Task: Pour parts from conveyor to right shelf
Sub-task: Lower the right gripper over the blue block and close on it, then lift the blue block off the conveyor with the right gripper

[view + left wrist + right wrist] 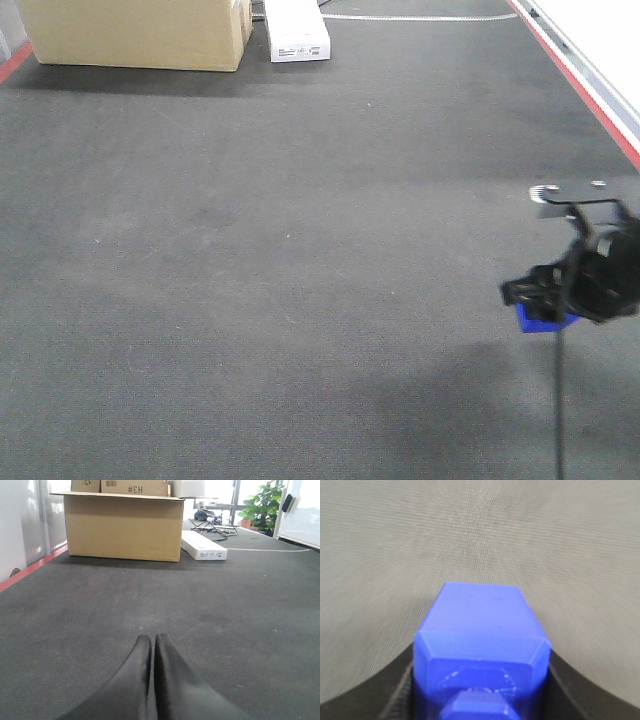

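One of the parts, a bright-blue block [480, 625] with a knob on its near face, fills the right wrist view. My right gripper [481, 685] is shut on it, a black finger pressed to each side. In the front view that gripper [527, 296] hangs low over the conveyor [280, 250] at the right, the blue block [542, 320] showing under it. In the left wrist view my left gripper [151, 641] is shut and empty just above the belt [225, 610]. The left gripper does not show in the front view. The right shelf is out of view.
A large cardboard box [140, 35] and a flat white box [297, 35] stand at the belt's far end. A red stripe [585, 85] runs along the belt's right edge. Cables and a potted plant [260, 507] lie beyond the boxes.
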`<state>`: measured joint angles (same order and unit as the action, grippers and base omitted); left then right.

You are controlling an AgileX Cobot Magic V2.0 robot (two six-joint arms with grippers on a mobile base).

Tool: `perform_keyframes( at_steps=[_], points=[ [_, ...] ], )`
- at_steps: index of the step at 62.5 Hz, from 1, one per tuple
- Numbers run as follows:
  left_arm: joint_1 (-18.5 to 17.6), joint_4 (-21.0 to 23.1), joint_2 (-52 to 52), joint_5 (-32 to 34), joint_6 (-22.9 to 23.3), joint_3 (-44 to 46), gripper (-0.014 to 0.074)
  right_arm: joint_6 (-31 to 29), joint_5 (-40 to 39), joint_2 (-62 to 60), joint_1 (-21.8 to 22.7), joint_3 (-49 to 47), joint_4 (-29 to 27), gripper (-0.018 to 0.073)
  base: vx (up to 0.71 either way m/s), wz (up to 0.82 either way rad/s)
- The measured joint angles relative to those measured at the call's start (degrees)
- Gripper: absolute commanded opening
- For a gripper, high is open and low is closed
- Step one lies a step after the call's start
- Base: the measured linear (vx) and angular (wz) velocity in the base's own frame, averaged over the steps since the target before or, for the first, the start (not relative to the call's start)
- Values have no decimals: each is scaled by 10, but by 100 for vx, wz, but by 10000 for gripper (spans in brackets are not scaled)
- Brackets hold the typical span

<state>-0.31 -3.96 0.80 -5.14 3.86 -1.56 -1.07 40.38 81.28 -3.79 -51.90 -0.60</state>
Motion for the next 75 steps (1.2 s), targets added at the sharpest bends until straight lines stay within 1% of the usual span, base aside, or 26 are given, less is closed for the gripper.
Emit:
perform_keyframes(
  at_steps=[10,19,29,34,41,53,57,62,75],
  points=[
    [0,0,0,0,0,0,-6,0,-29,-132,0,47,-11,-6,0,0],
    [0,0,0,0,0,0,-6,-2,-34,-243,0,66,-14,-6,0,0],
    [0,0,0,0,0,0,-6,-15,-43,-356,0,111,-15,-6,0,0],
    [0,0,0,0,0,0,-6,-27,-56,-410,0,144,-22,-6,0,0],
    [0,0,0,0,0,0,-6,-44,-80,-495,0,194,-46,-6,0,0],
    [0,0,0,0,0,0,-6,-111,-88,-615,0,260,-101,-6,0,0],
    [0,0,0,0,0,0,-6,-129,-96,-648,0,281,-121,-6,0,0],
    [0,0,0,0,0,0,-6,-136,-103,-680,0,301,-137,-6,0,0],
    [0,0,0,0,0,0,-6,-138,-125,-709,0,329,-144,-6,0,0]
  ],
)
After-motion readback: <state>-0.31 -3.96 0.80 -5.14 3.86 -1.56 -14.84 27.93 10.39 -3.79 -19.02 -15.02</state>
